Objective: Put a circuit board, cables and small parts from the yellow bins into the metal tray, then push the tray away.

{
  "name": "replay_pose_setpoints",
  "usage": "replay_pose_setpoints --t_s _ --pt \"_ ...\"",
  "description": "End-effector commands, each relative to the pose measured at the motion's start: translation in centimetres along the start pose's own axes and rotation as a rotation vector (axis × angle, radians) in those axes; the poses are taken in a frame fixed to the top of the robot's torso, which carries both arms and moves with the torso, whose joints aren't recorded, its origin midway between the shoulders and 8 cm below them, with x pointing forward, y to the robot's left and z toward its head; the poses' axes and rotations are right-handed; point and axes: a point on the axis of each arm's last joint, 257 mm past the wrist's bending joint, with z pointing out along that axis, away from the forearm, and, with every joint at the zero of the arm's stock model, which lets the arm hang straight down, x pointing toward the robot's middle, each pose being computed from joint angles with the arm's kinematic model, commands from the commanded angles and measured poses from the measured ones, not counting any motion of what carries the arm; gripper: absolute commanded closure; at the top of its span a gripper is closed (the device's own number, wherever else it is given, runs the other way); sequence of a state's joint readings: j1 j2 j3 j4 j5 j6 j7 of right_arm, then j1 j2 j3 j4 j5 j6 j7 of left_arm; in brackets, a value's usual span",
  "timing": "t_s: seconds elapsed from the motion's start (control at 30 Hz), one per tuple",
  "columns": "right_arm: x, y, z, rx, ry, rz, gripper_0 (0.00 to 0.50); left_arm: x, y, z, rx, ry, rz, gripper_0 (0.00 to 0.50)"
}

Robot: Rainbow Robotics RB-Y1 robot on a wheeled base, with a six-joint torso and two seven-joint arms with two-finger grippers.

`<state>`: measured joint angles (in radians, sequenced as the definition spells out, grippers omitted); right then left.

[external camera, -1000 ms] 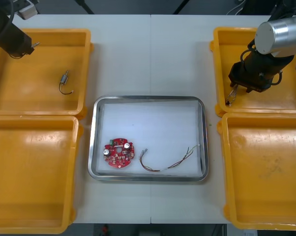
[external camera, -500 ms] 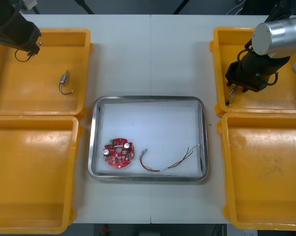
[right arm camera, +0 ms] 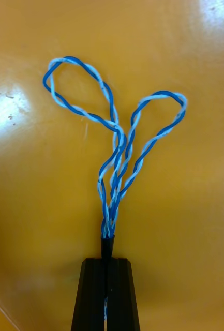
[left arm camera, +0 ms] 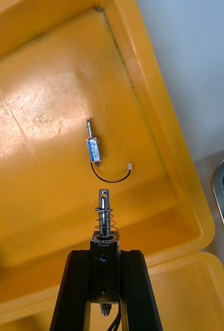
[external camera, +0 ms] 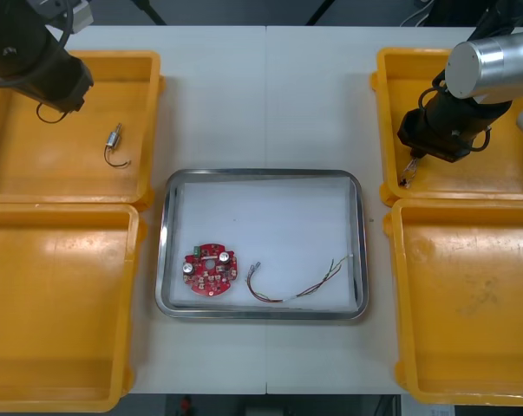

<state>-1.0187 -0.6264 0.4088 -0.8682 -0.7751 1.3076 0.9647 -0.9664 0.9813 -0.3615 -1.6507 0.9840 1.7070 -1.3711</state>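
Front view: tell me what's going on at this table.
Both arms are mid-pick. The left claw, over the far left yellow bin, is shut on a small sprung metal part; a second small metal part with a black wire lies in that bin. The right claw, over the far right yellow bin, is shut on a twisted blue and white cable. The shiny metal tray already holds a round red circuit board and a red and yellow cable.

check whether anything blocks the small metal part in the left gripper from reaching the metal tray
Just one wall. The left gripper, shut on the spring-wound small metal part, hangs over the far-left yellow bin; past that bin's side wall, bare light table runs to the shiny-rimmed metal tray.
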Motion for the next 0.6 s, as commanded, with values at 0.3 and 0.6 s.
replay_pose_setpoints --t_s 0.3,0.6 --pt "-3.7 -1.7 -5.3 -0.02 -0.06 -0.247 0.5 2.1 -4.7 0.3 -0.11 -0.055 -0.314 0.5" --pt "-4.5 -3.2 -10.6 0.027 -0.066 -0.411 0.5 0.9 -10.1 1.0 -0.066 -0.096 -0.363 0.5"
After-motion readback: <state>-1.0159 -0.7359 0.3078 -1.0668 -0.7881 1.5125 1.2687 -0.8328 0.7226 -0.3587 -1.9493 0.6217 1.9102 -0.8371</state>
